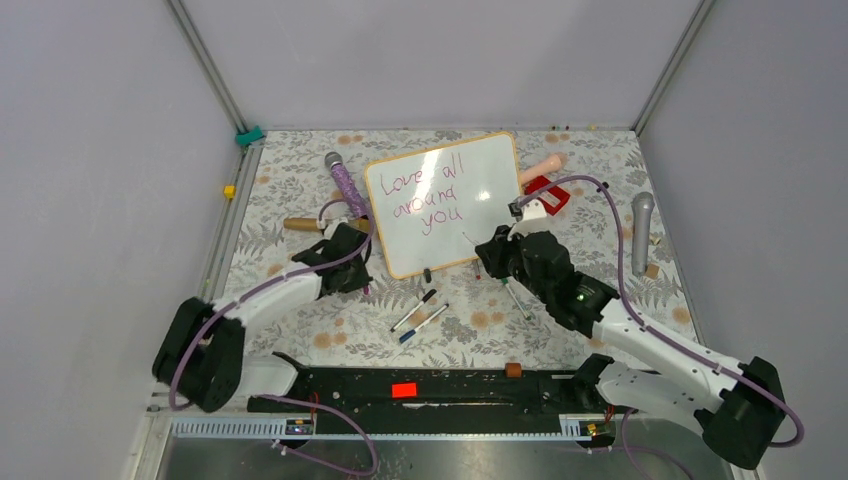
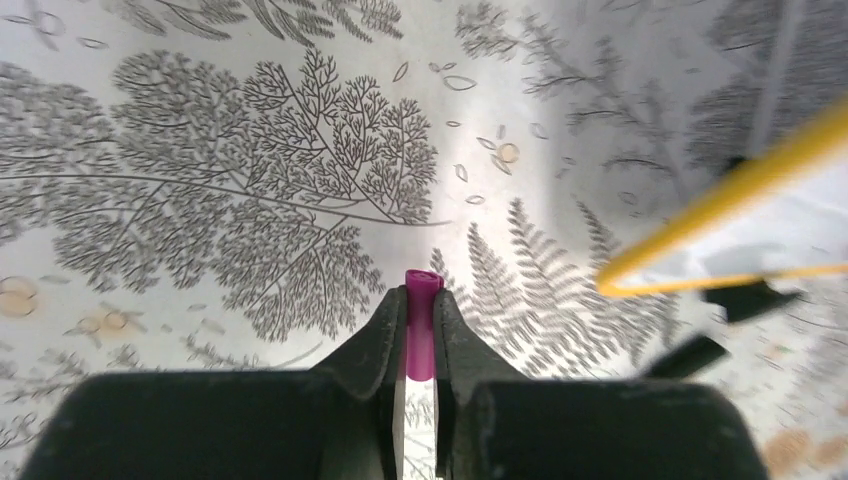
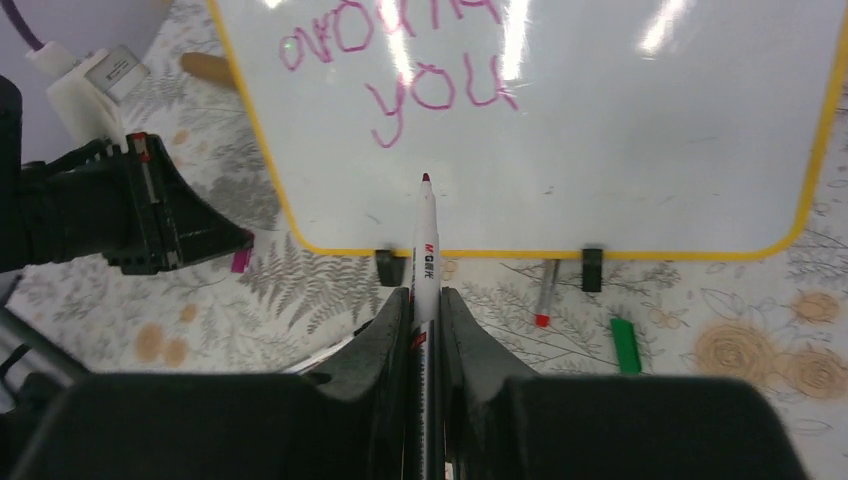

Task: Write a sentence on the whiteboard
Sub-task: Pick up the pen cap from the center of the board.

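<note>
On the flowered table (image 1: 290,170), whiteboard (image 1: 490,190) lay at the middle, whole sentence (image 1: 425,195) was readable only from overhead, right wrist view showed right gripper (image 3: 425,300) clamped on a marker (image 3: 426,235) over bare board, left wrist view showed left gripper (image 2: 420,310) pinched on a pink cap (image 2: 422,285)

One whiteboard (image 1: 480,170) with two clips (image 3: 386,266) on its near edge; two microphones (image 1: 345,182), one either side of it; two markers (image 1: 415,310) together below it.
</note>
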You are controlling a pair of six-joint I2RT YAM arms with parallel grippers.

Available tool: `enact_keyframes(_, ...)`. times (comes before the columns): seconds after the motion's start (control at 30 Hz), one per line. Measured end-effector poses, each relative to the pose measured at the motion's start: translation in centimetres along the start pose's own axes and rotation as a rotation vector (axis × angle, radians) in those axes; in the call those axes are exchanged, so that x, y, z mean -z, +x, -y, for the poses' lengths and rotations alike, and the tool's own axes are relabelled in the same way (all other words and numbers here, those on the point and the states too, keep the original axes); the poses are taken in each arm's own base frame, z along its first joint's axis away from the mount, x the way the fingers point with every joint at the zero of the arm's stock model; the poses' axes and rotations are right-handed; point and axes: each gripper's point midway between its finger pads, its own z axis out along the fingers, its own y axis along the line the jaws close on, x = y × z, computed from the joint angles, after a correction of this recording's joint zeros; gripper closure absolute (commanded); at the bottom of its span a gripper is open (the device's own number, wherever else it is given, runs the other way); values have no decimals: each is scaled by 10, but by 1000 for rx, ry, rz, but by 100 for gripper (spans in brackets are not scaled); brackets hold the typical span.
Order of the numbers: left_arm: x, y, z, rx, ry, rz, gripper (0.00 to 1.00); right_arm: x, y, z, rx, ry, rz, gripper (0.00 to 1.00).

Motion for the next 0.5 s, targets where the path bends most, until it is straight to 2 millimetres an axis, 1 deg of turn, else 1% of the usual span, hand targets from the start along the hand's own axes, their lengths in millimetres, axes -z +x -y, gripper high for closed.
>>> enact_keyframes(0.03,9,-3,0,11,15,16,100,2,-1,-3,-2,-15,2,100)
enact_keyframes(0.07,20,-8,2,27,42,44,100,6,-2,-11,-8,-66,5,100)
enact_keyframes(0.1,34,-17,6,54,84,86,100,9,-3,-19,-11,-107,13,100)
enact_keyframes(0.17,57,-33,13,106,152,156,100,11,-2,-32,-10,-165,21,100)
enact_keyframes(0.23,81,-47,17,174,217,223,100,12,6,-47,1,-221,14,100)
enact_keyframes(0.3,102,-57,18,257,279,279,100,12,20,-66,18,-286,-1,100)
enact_keyframes(0.4,121,-60,16,380,344,313,100,10,42,-87,42,-354,-17,100)
enact_keyframes(0.43,124,-59,14,419,358,313,100,8,49,-93,53,-373,-21,100)
enact_keyframes(0.5,124,-55,12,482,371,299,100,7,56,-103,69,-399,-18,100)
